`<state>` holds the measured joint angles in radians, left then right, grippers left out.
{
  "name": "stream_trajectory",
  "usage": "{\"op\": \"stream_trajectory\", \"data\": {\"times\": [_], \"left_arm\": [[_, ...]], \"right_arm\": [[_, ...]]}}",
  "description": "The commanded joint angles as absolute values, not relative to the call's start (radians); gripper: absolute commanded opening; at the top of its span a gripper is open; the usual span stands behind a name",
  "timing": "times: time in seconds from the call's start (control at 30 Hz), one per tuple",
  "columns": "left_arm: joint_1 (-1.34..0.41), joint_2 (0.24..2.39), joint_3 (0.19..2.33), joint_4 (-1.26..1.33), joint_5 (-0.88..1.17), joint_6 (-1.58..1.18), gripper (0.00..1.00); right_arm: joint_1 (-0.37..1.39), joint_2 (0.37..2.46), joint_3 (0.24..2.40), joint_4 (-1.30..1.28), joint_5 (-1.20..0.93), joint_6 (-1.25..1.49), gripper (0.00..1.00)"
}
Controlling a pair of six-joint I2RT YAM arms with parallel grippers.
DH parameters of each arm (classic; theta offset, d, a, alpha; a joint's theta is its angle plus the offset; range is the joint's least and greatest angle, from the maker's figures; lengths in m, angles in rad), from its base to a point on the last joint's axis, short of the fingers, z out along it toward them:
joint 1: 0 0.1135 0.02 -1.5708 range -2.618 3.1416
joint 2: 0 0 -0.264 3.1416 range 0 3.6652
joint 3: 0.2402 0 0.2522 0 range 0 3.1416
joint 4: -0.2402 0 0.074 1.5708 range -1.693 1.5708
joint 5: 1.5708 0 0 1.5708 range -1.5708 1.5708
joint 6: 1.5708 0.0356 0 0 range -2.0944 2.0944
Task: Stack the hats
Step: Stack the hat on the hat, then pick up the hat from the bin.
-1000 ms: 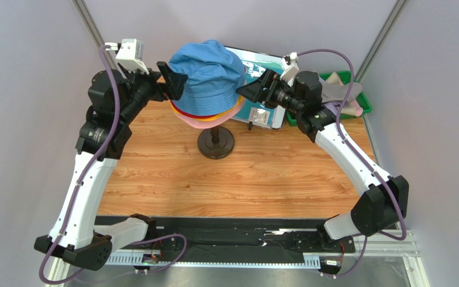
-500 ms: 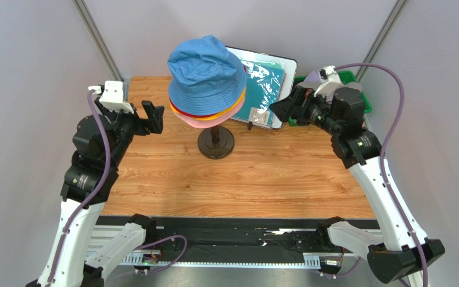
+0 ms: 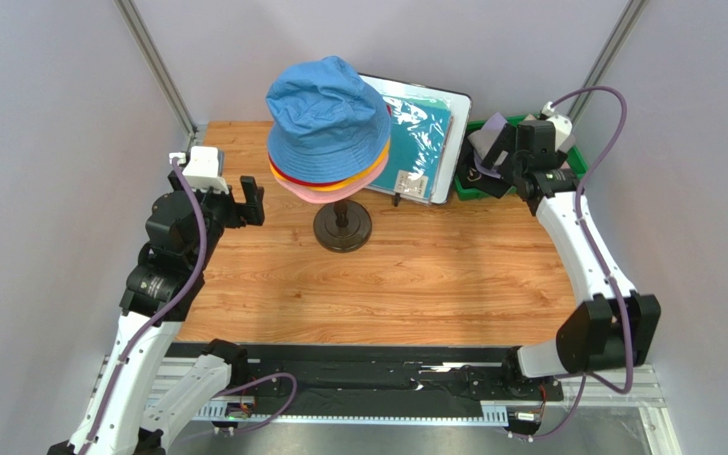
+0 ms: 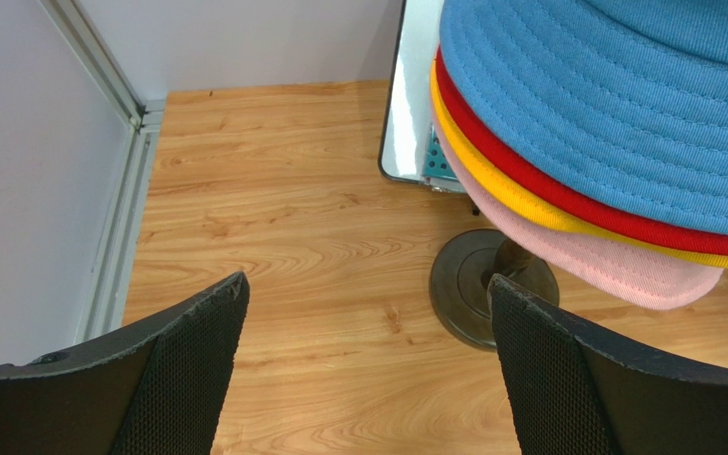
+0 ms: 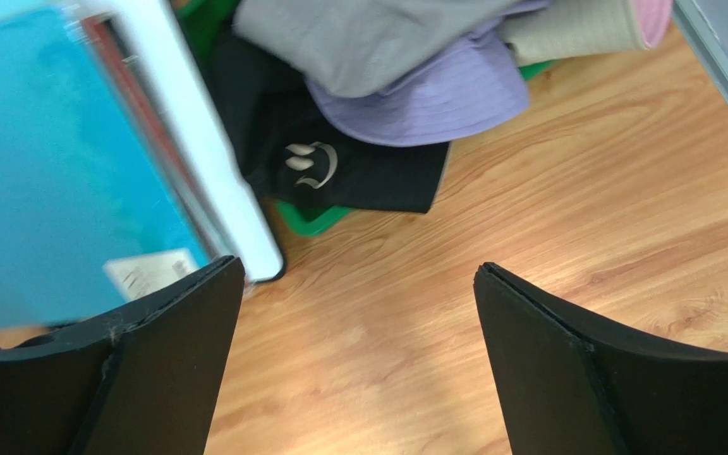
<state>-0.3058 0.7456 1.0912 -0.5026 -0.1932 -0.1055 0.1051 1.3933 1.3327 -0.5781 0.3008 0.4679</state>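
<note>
The left end effector (image 4: 366,284) is spread wide and empty, high over the tabletop (image 4: 273,218) to the left of the stack. The stack has the blue hat (image 4: 624,95) on top, with the brims of the red hat (image 4: 681,232), orange-yellow hat (image 4: 477,166) and pink hat (image 4: 615,270) under it. It is raised on a stand with a dark base (image 4: 467,284), near the fingers but apart from them. The right end effector (image 5: 358,270) is also wide and empty, over bare wood just in front of the green bin (image 5: 316,218). There the black hat (image 5: 339,171) and lavender hat (image 5: 434,95) lie heaped, close ahead and untouched.
</note>
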Motion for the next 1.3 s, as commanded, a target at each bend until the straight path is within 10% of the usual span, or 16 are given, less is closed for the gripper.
{"op": "stream_trajectory", "data": {"times": [0.0, 0.97, 1.03, 1.17, 1.27], "left_arm": [[-0.301, 0.741, 1.085, -0.454, -0.170, -0.092, 0.99], [-0.301, 0.746, 1.074, -0.454, -0.137, -0.098, 0.99], [-0.302, 0.746, 1.075, -0.453, -0.137, -0.098, 1.00], [-0.301, 0.742, 1.072, -0.451, -0.140, -0.098, 0.99], [-0.302, 0.742, 1.071, -0.448, -0.141, -0.095, 1.00]], "right_arm": [[0.058, 1.484, 1.351, -0.407, 0.426, 0.566, 0.94], [0.029, 2.075, 1.719, -0.256, 0.739, 0.689, 0.65], [0.025, 2.098, 1.738, -0.267, 0.718, 0.686, 0.56], [0.015, 2.095, 1.738, -0.273, 0.666, 0.690, 0.00], [0.017, 2.036, 1.715, -0.249, 0.643, 0.690, 0.00]]}}
